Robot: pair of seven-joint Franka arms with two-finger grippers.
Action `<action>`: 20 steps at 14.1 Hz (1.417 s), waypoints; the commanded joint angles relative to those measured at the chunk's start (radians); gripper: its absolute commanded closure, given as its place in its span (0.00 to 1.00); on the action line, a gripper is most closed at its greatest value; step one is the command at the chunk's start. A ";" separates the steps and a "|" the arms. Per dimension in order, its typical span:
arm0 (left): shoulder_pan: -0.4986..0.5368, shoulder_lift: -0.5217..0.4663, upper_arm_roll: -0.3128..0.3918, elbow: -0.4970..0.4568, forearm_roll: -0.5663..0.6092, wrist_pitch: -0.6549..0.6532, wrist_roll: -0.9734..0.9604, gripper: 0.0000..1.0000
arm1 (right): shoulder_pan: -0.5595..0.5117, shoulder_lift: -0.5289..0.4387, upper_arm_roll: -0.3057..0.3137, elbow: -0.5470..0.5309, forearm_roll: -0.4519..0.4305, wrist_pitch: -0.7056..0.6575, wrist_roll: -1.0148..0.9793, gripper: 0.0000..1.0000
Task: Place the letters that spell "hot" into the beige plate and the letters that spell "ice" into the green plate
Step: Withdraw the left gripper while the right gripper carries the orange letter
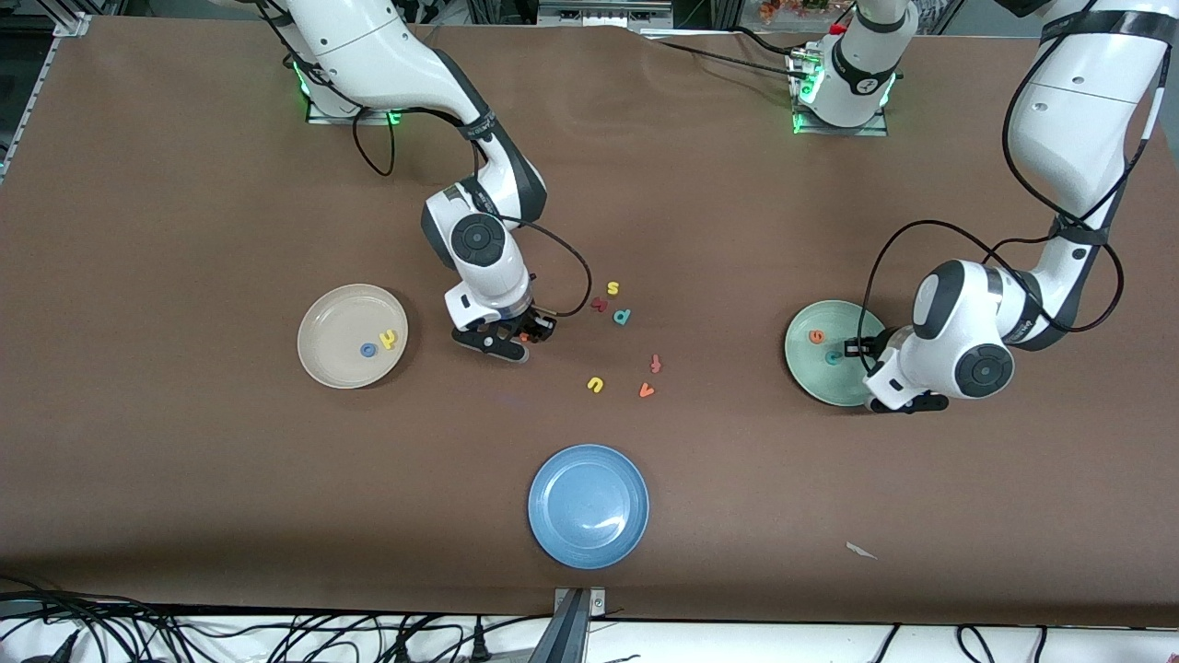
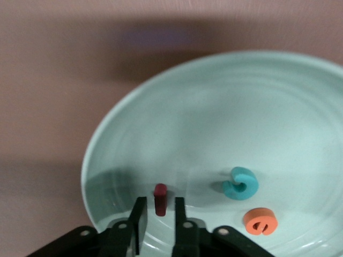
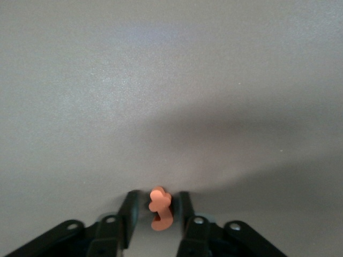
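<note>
Nearest the front camera lies a blue plate (image 1: pixel 589 506) with nothing in it, flat on the brown counter (image 1: pixel 184 479).

Farther back, toward the right arm's end, sits the beige plate (image 1: pixel 318 318). It holds two letters side by side – the yellow h (image 1: pixel 389 339) and the blue o (image 1: pixel 368 350). The orange t (image 3: pixel 162 214) is not in it. It lies flat on the counter beside that plate, between the fingers of the right tool (image 3: pixel 159 194). The tool is down at the counter, with its jaws only a little wider than the letter. A thin gap seems to show on each side, so it does not look pinched yet, though the view is tight.

Toward the left arm's end sits the green plate (image 1: pixel 801 368), with all three of its letters inside. The orange e (image 1: pixel 816 336) and the teal c (image 1: pixel 833 357) lie flat near each other. The dark red i (image 2: pixel 160 191) stands upright near the rim. The left tool (image 2: pixel 159 203) is low over the plate with its jaws slightly parted on either side of the i – they grip nothing.

Between the two plates are the loose letters: a yellow s (image 1: pixel 612 288), a dark red letter (image 1: pixel 600 304), a teal p (image 1: pixel 623 317), a red f (image 1: pixel 656 364), a yellow u (image 1: pixel 595 384) and an orange v (image 1: pixel 647 390). A small pale scrap (image 1: pixel 861 551) lies apart on the counter, toward the left arm's end and nearer the front camera.
</note>
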 commanded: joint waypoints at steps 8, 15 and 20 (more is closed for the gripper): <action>-0.034 -0.082 -0.062 0.117 0.017 -0.065 0.026 0.00 | 0.001 0.015 -0.009 0.031 0.014 -0.035 -0.006 0.95; -0.078 -0.137 -0.066 0.222 0.023 -0.180 0.085 0.00 | -0.055 -0.108 -0.112 0.048 0.015 -0.318 -0.300 1.00; -0.081 -0.208 -0.089 0.245 0.022 -0.253 0.101 0.00 | -0.055 -0.239 -0.222 -0.149 0.015 -0.295 -0.525 1.00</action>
